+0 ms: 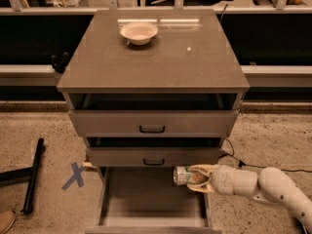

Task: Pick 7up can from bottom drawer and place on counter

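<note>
You see the gripper (194, 177) clamped on the 7up can (181, 175), held sideways above the open bottom drawer (146, 199), below the counter (161, 65) front edge.

We are holding our gripper (194, 176) over the right side of the bottom drawer (146, 199), fingers clasping the 7up can (181, 175). The middle drawer (122, 156) is standing just above the can, crowding the way up, and the top drawer (107, 123) is jutting out above that. On the counter (161, 67), the white bowl (139, 32) is taking the back centre, and we are seeing bare surface in front of it and to both sides.
</note>
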Available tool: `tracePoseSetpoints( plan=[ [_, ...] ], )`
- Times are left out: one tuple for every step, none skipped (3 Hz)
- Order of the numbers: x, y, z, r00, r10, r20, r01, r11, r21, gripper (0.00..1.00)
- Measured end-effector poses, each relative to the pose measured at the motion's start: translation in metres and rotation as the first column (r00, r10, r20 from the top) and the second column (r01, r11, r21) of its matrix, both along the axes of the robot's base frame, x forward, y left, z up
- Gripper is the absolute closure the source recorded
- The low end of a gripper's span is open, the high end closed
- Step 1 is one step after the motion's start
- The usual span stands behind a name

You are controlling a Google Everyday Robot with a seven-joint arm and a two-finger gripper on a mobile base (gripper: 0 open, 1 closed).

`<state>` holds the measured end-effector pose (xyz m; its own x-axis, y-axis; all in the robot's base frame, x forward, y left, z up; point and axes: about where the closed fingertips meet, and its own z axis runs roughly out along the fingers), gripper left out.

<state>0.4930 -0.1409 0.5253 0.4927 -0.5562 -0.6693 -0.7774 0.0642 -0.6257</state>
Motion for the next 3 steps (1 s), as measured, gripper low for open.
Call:
tracePoseSetpoints(
  plan=[
    [0.0, 0.0, 0.0, 1.0, 0.0, 0.0, 0.0, 1.0, 0.0, 1.0],
    [0.0, 0.009, 0.043, 0.998, 0.03, 0.056, -0.031, 0.999, 0.023, 1.0],
    [-0.007, 0.022, 0.114, 0.9843, 0.076, 0.159, -0.084, 0.995, 0.044, 1.0]
  ],
)
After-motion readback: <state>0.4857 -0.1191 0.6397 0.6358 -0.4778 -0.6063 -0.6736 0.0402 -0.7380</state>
